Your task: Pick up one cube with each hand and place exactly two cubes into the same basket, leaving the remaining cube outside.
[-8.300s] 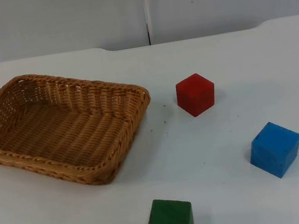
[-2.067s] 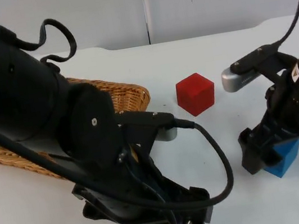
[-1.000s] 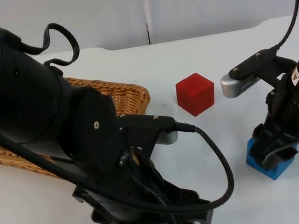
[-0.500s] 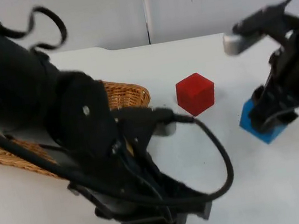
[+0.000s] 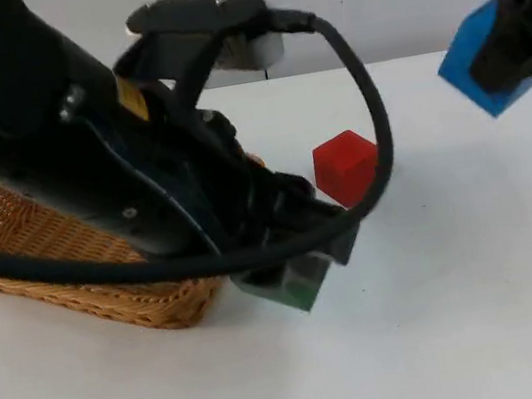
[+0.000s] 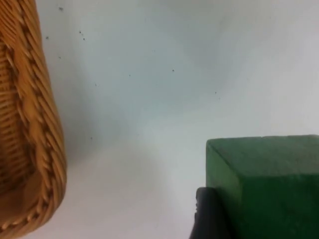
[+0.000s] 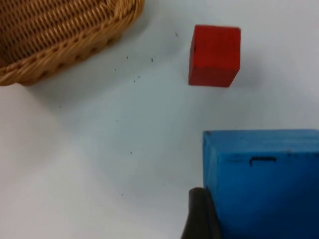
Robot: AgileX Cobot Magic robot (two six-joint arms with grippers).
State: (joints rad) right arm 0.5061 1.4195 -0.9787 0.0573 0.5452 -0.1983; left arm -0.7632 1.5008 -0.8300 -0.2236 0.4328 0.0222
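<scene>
Top cam looks down/fwd; wrist cams close; all share basket [image 5: 78,290].

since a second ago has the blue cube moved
Yes. The blue cube, held in the right gripper, has risen off the table and now sits up and right of the red cube, which has stayed put.
</scene>
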